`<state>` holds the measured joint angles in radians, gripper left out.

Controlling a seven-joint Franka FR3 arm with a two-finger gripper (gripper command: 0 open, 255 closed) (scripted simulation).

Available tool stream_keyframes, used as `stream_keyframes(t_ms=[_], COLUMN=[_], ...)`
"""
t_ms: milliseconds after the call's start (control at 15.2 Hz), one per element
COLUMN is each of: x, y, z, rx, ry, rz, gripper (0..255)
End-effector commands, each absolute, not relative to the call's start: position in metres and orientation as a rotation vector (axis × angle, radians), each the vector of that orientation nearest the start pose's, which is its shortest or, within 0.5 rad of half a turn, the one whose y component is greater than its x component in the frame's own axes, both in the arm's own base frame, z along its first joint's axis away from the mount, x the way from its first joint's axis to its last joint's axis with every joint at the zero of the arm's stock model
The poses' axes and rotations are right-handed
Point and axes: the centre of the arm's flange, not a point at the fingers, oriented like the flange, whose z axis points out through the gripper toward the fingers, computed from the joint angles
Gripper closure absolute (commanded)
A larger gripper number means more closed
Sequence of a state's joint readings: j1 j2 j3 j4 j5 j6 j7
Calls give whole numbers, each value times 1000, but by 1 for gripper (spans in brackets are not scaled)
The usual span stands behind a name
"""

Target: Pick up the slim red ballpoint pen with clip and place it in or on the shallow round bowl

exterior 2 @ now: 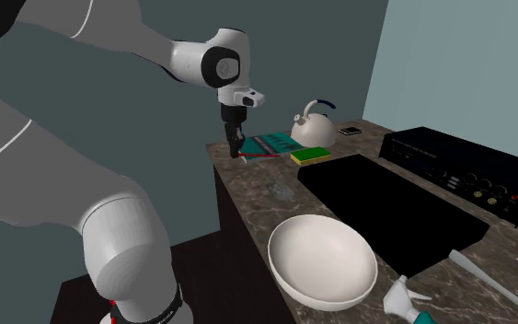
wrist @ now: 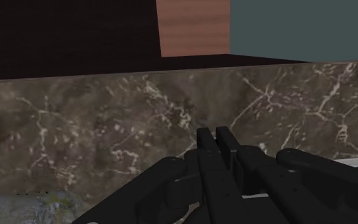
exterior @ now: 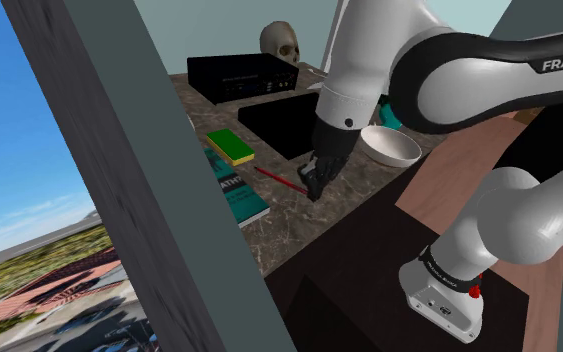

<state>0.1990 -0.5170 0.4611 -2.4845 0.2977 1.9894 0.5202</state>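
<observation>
The countertop [wrist: 107, 127] is rendered as dark brown stone, marbled with pale veins and given little gloss. The bowl [exterior 2: 321, 262] is drawn plain white, smooth and matt; its material cannot be told. The gripper [wrist: 214, 131] is shown in matt black, with a plastic look. The arm's shell [exterior: 469, 70] is given a smooth white finish with a soft sheen. The pen [exterior: 279, 180] is seen as smooth and red. A reddish-brown wood grain is shown on the cabinet panel [wrist: 193, 28]. The sponge [exterior: 231, 145] is coloured green over yellow, without visible texture. The black box [exterior 2: 468, 170] is finished matt.
</observation>
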Motion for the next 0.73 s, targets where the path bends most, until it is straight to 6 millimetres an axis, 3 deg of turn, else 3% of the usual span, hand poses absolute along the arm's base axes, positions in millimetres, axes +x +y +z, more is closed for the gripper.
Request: stream_keyframes(t_ms=[0,660], x=[303,303], y=[264,264], z=[460,509], rx=[-3105,-3105], ry=[61,61], rz=[54,54], gripper=[255,255])
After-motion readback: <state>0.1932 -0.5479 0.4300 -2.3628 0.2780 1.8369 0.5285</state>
